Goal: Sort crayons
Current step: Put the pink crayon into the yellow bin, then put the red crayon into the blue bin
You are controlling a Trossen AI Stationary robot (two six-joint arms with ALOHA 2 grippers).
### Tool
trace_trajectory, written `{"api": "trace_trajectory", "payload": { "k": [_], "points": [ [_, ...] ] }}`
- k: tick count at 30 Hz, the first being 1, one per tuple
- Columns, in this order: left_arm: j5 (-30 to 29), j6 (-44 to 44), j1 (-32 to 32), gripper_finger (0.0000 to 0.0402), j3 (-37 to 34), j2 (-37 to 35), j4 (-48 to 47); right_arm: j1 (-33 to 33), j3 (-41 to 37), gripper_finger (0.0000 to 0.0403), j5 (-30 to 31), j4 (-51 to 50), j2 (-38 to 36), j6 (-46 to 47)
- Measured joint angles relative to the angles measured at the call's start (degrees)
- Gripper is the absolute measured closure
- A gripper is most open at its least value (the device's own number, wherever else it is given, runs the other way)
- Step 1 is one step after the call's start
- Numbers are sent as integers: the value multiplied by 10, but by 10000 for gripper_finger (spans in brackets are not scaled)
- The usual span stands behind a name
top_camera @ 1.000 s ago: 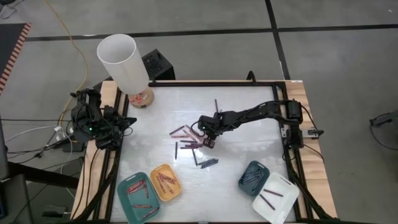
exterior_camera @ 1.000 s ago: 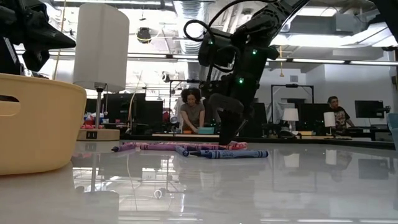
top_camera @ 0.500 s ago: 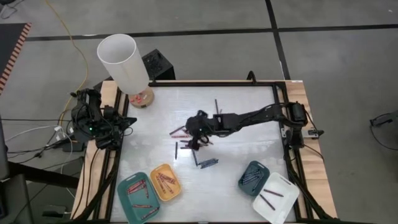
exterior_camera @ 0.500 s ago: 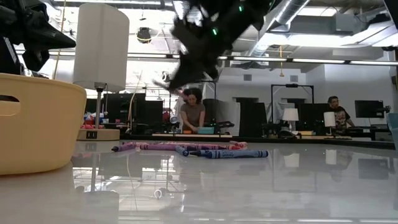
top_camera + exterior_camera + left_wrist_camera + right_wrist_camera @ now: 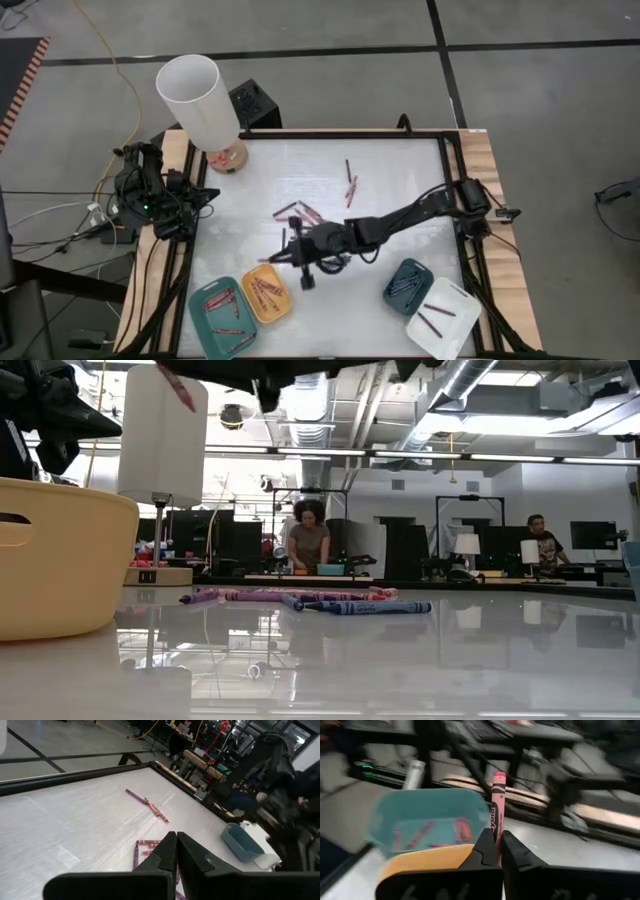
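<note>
The white glossy counter (image 5: pixel 400 190) with its black frame carries everything here. At its far-left corner stands a tall white cylindrical lamp shade (image 5: pixel 196 98) on a small wooden base. The right arm reaches from the counter's right edge across to the near-left part, and its right claw (image 5: pixel 292 257) hangs above the counter just beside the yellow tray, fingers clamped on a single pink paper-wrapped crayon (image 5: pixel 498 802) that sticks out past the fingertips; in the right wrist view the crayon points upward, with the yellow and teal trays to its left. The left arm waits folded at the counter's left edge, its left claw (image 5: pixel 175 851) closed with the two fingers pressed together and nothing between them. Along the near edge lie four small plastic trays: a teal rectangular tray (image 5: pixel 222 315) with several reddish crayons in it, touching or just beside a yellow oval tray (image 5: pixel 281 308) that also holds a few, and on the right a dark-blue tray (image 5: pixel 420 290) with dark crayons, next to a white tray (image 5: pixel 456 322) with two dark sticks. The loose crayons (image 5: pixel 298 212), thin short sticks in purple, red and pink, lie scattered in the middle of the counter, with a separate pair (image 5: pixel 349 178) farther toward the back. In the low view a blue crayon (image 5: pixel 375 607) lies in front of the heap.
</note>
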Motion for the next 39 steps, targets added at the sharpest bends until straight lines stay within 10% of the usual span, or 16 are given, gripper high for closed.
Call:
{"api": "trace_trajectory", "payload": {
  "k": [20,39],
  "points": [
    [0,0,0,401,0,0,0,11,105,399,-123,136,214,120],
    [1,-10,0,401,0,0,-6,6,104,328,-105,43,214,133]
  ]
}}
